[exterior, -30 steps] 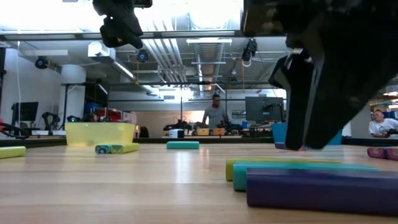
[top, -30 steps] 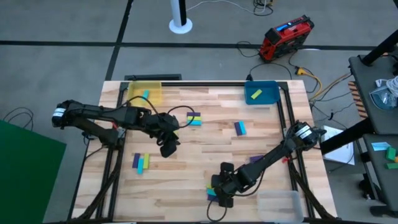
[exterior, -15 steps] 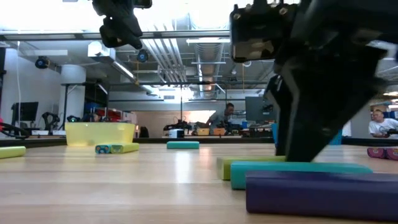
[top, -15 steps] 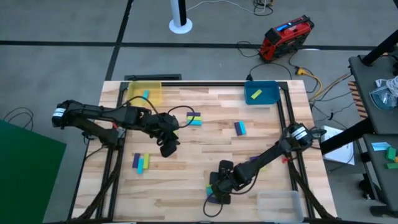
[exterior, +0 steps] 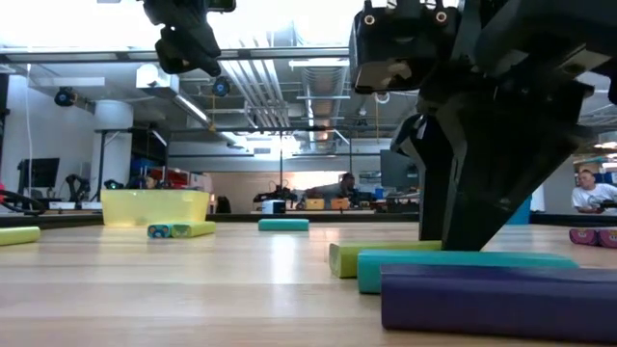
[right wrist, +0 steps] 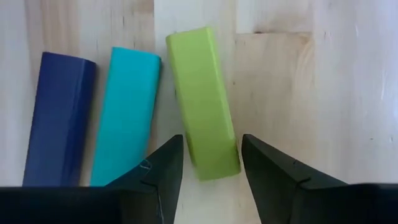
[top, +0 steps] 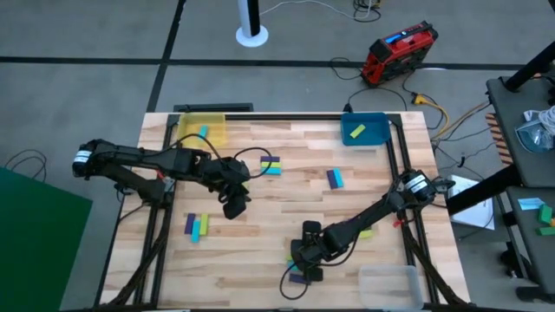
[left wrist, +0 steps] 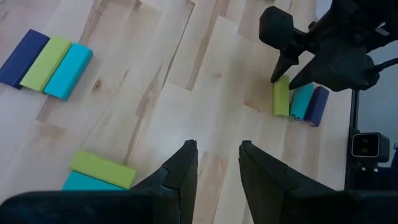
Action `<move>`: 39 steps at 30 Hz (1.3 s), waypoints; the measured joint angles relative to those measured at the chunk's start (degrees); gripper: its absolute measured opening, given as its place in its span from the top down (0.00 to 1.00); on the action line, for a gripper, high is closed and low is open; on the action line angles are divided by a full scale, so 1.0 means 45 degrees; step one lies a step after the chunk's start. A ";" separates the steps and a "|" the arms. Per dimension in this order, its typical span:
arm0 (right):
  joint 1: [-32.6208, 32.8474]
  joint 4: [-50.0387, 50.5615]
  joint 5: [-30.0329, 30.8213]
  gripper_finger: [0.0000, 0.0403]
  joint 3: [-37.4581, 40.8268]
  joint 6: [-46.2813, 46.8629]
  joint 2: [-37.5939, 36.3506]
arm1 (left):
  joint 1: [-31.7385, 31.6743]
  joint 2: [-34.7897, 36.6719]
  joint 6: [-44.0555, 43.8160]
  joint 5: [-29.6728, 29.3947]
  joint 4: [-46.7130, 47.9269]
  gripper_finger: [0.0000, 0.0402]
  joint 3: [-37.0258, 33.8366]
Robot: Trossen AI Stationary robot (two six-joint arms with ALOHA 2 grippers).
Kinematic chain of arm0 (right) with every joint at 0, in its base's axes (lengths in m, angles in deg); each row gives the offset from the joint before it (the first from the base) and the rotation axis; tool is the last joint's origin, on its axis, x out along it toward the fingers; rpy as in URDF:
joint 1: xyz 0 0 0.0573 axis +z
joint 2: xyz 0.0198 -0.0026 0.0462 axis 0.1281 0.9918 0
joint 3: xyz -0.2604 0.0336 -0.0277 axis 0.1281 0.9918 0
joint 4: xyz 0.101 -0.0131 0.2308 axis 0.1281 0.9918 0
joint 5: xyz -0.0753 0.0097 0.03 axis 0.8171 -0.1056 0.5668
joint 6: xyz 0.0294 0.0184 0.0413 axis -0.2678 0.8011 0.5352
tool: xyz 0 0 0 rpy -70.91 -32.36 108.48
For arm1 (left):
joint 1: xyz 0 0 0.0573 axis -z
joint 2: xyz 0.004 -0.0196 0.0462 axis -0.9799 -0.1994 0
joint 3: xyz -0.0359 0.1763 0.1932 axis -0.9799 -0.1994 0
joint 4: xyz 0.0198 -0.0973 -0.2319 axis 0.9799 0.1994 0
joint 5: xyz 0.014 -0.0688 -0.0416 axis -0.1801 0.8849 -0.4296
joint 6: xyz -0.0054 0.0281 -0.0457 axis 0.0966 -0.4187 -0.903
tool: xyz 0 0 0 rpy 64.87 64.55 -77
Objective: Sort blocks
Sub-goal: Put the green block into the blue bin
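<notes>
In front of the yellow bin and a little to its right, the left gripper [top: 236,208] hangs idle above the wood, fingers slightly parted and empty. Farther from that bin, near the table's front edge, the right gripper [right wrist: 208,163] straddles a yellow-green block [right wrist: 203,102], fingers spread either side, apparently to pinch it away from its cyan block [right wrist: 126,112] and purple block [right wrist: 57,117] neighbours for sorting.

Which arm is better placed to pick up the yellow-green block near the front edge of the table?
The right. The right gripper is open and straddles the end of the yellow-green block, which lies beside the cyan block. The left gripper hangs mid-table, well away from that group.
</notes>
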 joint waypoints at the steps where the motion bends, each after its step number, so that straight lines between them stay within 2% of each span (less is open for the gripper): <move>1: -0.0026 -0.0011 -0.0001 0.62 0.0027 -0.0043 0.0000 | 0.0000 0.0000 0.0003 0.0000 0.0000 0.76 0.0000; 19: -0.0154 -0.0633 0.0035 0.74 0.0480 -0.0715 0.0019 | 0.0000 0.0000 0.0057 0.0000 -0.0015 0.76 0.0000; 39: -0.0168 -0.0601 0.0119 0.76 0.0556 -0.0080 -0.0031 | 0.0000 0.0000 0.0057 0.0000 -0.0015 0.76 0.0000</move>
